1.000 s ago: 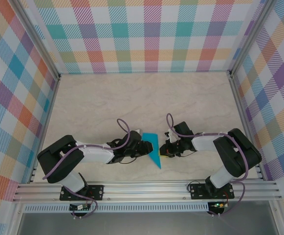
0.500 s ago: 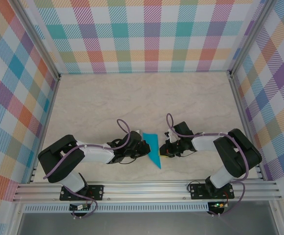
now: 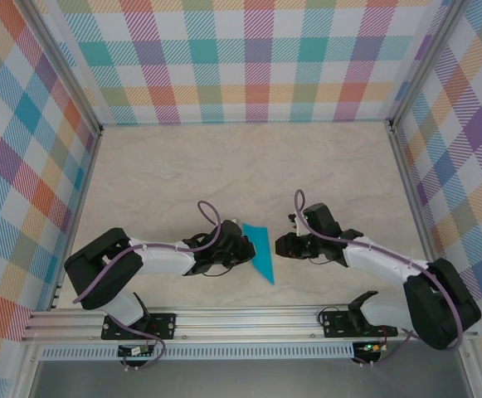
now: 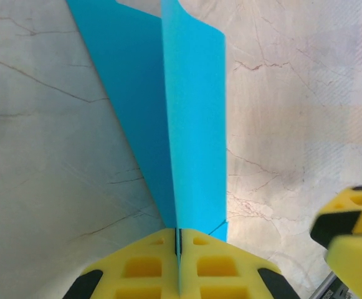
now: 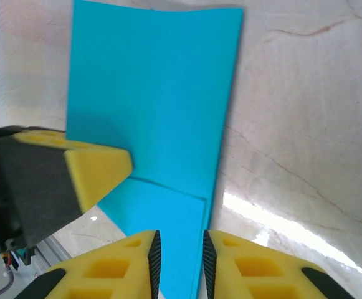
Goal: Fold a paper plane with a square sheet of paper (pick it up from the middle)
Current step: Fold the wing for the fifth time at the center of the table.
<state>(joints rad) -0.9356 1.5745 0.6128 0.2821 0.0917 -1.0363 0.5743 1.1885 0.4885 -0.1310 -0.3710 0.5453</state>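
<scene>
Though veined, pale tabletop [image 3: 224,166] amid plaid walls [image 3: 257,58].

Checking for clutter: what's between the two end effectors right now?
The paper plane, pinched by the left end effector, opposite the right end effector; the top view shows it.
</scene>
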